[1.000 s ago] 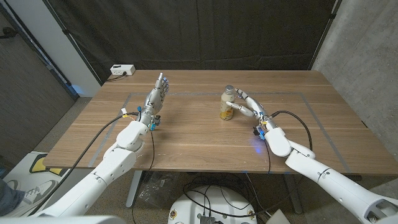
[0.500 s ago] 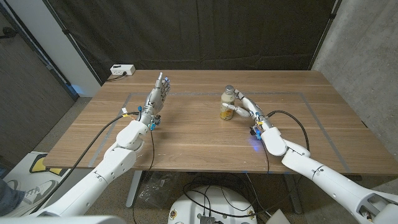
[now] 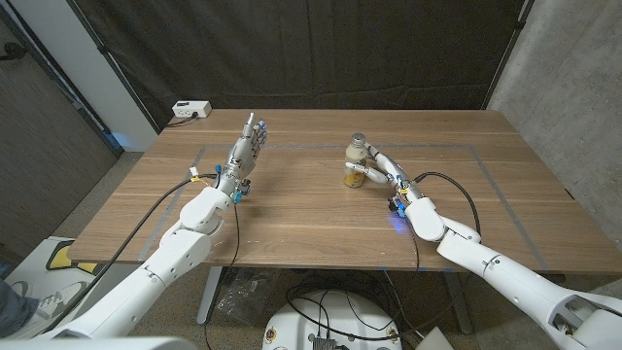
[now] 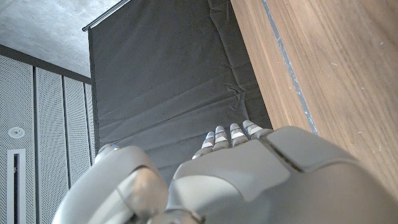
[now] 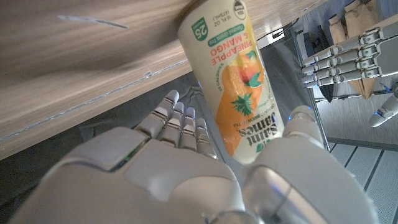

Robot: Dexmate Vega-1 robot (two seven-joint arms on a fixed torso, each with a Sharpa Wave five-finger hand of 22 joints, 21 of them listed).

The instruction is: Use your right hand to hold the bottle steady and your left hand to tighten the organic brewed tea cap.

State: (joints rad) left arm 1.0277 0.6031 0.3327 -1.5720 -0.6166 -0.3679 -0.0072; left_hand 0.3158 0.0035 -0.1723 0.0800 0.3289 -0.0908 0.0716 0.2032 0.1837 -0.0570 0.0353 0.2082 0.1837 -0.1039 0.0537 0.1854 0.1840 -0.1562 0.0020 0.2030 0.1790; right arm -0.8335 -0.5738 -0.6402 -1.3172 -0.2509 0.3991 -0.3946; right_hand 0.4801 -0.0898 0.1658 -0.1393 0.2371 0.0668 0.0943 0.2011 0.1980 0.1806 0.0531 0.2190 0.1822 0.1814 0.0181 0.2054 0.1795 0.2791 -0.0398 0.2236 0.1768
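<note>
The tea bottle point(image 3: 356, 165) stands upright at the table's middle right, with a pale cap point(image 3: 359, 140) and an orange mango label point(image 5: 239, 99). My right hand point(image 3: 381, 170) reaches around it from the right. The bottle stands between the thumb point(image 5: 298, 124) and the fairly straight fingers point(image 5: 180, 121), with thin gaps on both sides. My left hand point(image 3: 245, 151) is raised over the table's left part, well away from the bottle, holding nothing; its extended fingers point(image 4: 230, 134) point at the black curtain. The right wrist view also catches the left hand point(image 5: 339, 59) beyond the bottle.
A white power strip point(image 3: 191, 110) lies at the table's back left corner. Grey tape lines point(image 3: 457, 148) mark a rectangle on the wooden table point(image 3: 292, 214). A black curtain hangs behind, and a concrete wall stands at the right.
My right arm has pushed forward and to the left, bringing the hand closer around the bottle. The left hand and the bottle have stayed put.
</note>
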